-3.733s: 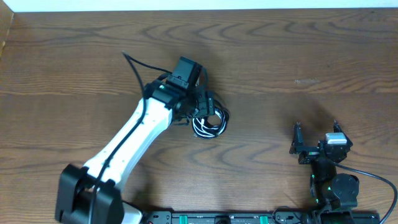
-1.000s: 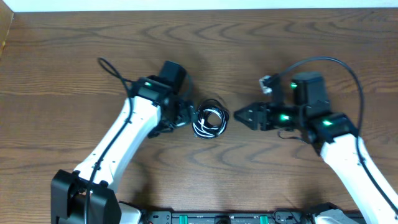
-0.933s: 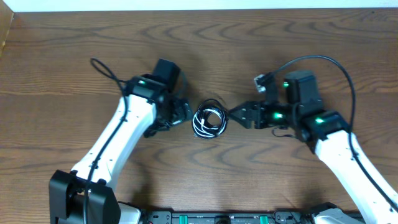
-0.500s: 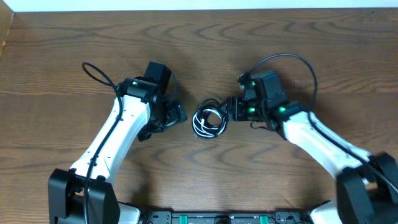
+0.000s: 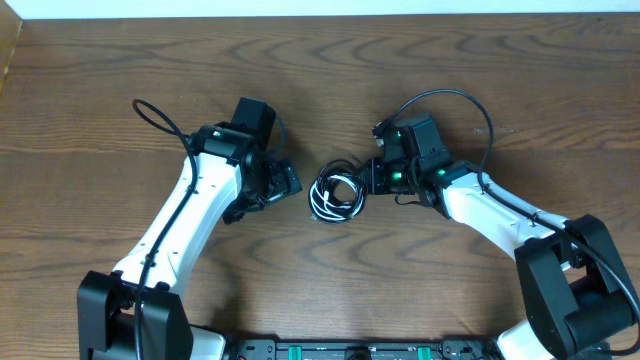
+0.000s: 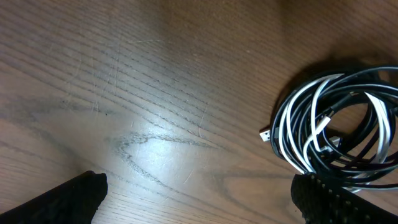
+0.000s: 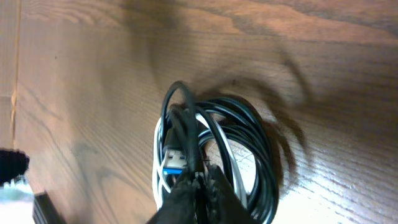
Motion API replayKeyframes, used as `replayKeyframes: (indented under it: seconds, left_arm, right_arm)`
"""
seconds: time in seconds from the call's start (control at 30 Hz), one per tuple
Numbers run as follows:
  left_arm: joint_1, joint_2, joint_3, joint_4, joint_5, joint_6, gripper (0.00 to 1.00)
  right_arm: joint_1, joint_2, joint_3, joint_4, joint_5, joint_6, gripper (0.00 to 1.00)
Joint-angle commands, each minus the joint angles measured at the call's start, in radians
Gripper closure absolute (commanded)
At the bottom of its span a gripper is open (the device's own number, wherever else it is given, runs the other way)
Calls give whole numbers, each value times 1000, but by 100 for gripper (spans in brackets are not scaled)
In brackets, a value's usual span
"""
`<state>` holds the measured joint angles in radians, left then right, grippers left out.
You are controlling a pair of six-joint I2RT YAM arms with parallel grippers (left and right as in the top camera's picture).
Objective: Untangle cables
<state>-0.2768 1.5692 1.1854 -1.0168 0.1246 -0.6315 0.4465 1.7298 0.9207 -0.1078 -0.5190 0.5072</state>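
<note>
One tangle of cables (image 5: 337, 195); right gripper (image 7: 198, 182) pinching strand; left gripper (image 5: 289, 181) wide.

We've got a dark wood-grain bench (image 5: 90, 70), soft glare on it, pale strip (image 5: 320, 7) past the far edge.

Between left gripper (image 6: 199, 198) jaws: bare table (image 6: 155, 93), passable.
Ahead-right of left jaws: cables (image 6: 339, 124), beside right finger.
Ahead of right gripper (image 7: 199, 186) jaws: cables, pinched, blocking.
</note>
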Motion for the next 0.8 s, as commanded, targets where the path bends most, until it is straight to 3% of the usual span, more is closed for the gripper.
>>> replayKeyframes:
  seconds: [0.0,0.43,0.6,0.77]
  left_arm:
    - [1,11,-8,-2,-13,6,1]
    - [0,11,-8,-3,82,11,1]
    - [0,11,-8,-2,86,10,1]
    - [0,11,-8,3,86,9,1]
  right_arm:
    - [5,-18,15,0,-40,-7,98]
    - [4,-419,82,-22,-105,54,98]
    - [6,-558,82,-89,41,57,98]
    - [6,-555,82,-226,204,80,98]
